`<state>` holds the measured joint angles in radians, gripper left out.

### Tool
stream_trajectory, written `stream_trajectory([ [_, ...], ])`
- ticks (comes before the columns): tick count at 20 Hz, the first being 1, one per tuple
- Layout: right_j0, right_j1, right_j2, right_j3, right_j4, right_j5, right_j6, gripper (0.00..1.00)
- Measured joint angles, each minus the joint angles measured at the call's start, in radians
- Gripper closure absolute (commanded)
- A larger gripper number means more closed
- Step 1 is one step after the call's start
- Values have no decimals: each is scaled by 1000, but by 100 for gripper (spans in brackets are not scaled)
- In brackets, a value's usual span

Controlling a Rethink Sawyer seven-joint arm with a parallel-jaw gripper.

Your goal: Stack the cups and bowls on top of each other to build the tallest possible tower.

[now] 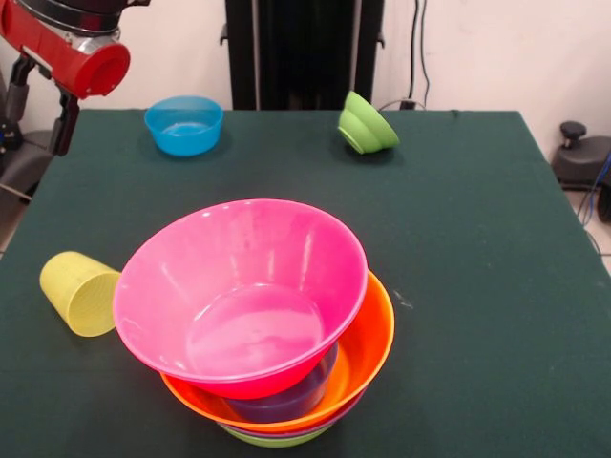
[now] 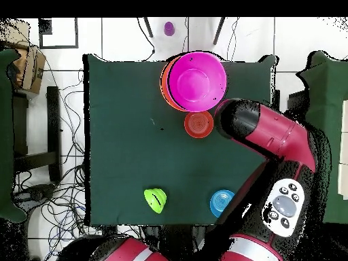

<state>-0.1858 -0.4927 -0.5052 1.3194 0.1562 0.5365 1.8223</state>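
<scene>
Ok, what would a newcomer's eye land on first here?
The tower at the table's near edge in the front view: a glossy big pink plastic bowl tilted atop a wide orange bowl. Beside it a ribbed yellow plastic tumbler lies on its side; a small blue bowl and a tipped lime-green bowl sit far back.

Tower (image 2: 196, 81) at table's (image 2: 115, 136) top edge, pink bowl (image 2: 197, 79) uppermost, orange rim (image 2: 165, 85) showing at its left. Small red-orange bowl (image 2: 198, 124) just below the tower. Red arm (image 2: 272, 132) close beside that bowl. Green bowl (image 2: 155, 200) tipped, blue bowl (image 2: 221, 202) upright, both near bottom edge.
</scene>
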Motion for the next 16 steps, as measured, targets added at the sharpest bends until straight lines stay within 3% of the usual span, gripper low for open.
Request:
stream_trajectory([
  [16, -17, -5, -5, 34, 0, -62, 0, 0],
])
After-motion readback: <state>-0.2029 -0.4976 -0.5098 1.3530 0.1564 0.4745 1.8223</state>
